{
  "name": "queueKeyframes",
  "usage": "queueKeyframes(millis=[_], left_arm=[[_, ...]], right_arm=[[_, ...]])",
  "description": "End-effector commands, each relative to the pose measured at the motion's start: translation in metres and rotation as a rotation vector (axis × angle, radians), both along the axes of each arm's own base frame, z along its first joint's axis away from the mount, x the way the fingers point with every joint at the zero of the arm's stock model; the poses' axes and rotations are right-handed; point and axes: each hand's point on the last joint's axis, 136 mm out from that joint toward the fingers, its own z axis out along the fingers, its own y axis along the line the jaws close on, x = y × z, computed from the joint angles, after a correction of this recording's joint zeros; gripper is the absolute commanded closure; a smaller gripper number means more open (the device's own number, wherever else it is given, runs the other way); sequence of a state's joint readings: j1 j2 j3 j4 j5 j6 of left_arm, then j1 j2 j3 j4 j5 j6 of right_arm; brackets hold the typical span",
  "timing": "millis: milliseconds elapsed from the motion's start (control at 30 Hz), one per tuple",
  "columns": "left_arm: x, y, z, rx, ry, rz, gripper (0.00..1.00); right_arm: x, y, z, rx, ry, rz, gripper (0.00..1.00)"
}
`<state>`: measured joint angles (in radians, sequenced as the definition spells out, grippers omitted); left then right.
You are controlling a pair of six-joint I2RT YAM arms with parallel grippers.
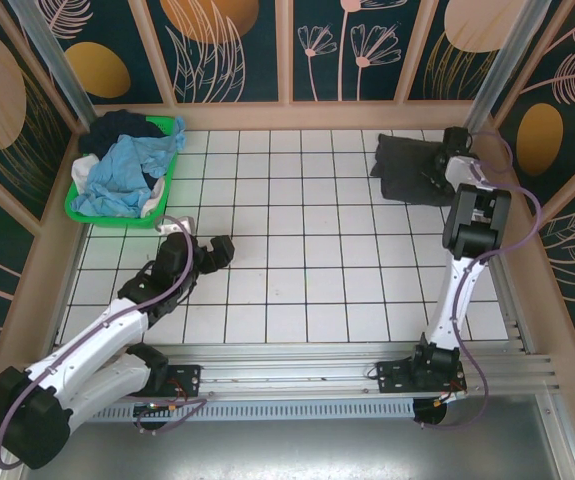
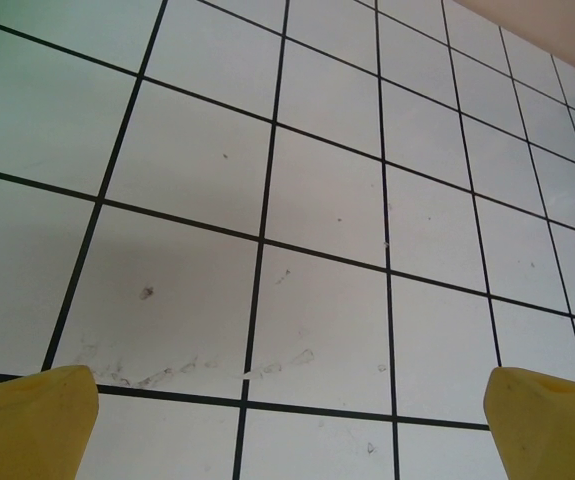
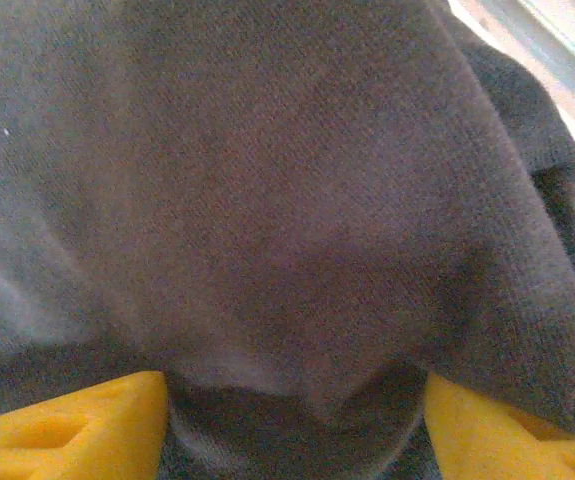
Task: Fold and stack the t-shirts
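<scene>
Right wrist: right hand [image 3: 295,400] is standing partly open astride the grey t-shirt [image 3: 267,200] at two o'clock; left hand [image 2: 289,390] is hovering wide open.

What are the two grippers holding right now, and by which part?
Nothing firmly, as far as shows. The right gripper has its jaws apart around a fold of the charcoal-grey t-shirt; the left gripper is open over the table.

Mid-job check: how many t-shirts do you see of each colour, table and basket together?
charcoal-grey t-shirt: 1, on the table
light blue t-shirt: 1, in the green basket
dark navy t-shirt: 1, in the basket
white t-shirt: 1 showing, in the basket
Total: 4 showing
</scene>
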<state>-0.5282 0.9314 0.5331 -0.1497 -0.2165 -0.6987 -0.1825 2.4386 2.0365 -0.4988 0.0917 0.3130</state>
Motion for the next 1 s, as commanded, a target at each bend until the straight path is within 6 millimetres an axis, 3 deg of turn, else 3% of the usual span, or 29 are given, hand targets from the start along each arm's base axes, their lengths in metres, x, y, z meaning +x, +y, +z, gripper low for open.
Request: queueKeyframes(millis=[0,133,267,367,433,467,500,600,667,733,833,900,967], left_arm=[[0.007,0.002,0.007,0.026,-0.018,0.006,0.01],[0.015,0.006,0.009,0.053,-0.018,0.032,0.01],[0.021,0.018,0.020,0.105,-0.035,0.092,0.02],[0.022,0.044,0.043,0.185,-0.103,0.192,0.02],[0.015,0.075,0.061,0.282,-0.170,0.312,0.01],[0.010,0.091,0.069,0.327,-0.199,0.379,0.02],[0.003,0.106,0.077,0.372,-0.235,0.440,0.02],[-0.011,0.129,0.089,0.500,-0.341,0.496,0.01],[-0.020,0.143,0.090,0.546,-0.409,0.561,0.02],[-0.027,0.153,0.086,0.572,-0.470,0.603,0.01],[-0.033,0.163,0.070,0.589,-0.543,0.614,0.01],[-0.033,0.173,0.057,0.560,-0.556,0.638,0.01],[-0.026,0.180,0.045,0.532,-0.545,0.622,0.01]], right_arm=[[-0.005,-0.002,-0.034,-0.089,0.160,0.052,0.30],[0.002,0.005,-0.029,-0.040,0.168,0.052,0.30],[-0.009,0.019,0.026,-0.059,0.115,0.024,0.26],[-0.030,0.034,0.084,-0.121,0.010,0.008,0.18],[-0.046,0.052,0.119,-0.133,-0.101,0.017,0.13],[-0.055,0.062,0.132,-0.134,-0.150,0.031,0.12],[-0.067,0.073,0.145,-0.154,-0.200,0.040,0.01],[-0.109,0.097,0.168,-0.253,-0.327,0.024,0.01],[-0.140,0.109,0.167,-0.258,-0.416,0.021,0.01],[-0.172,0.111,0.154,-0.210,-0.495,0.015,0.01],[-0.213,0.119,0.135,-0.244,-0.631,0.160,0.01],[-0.234,0.110,0.122,-0.266,-0.672,0.162,0.01],[-0.240,0.089,0.108,-0.225,-0.622,0.119,0.01]])
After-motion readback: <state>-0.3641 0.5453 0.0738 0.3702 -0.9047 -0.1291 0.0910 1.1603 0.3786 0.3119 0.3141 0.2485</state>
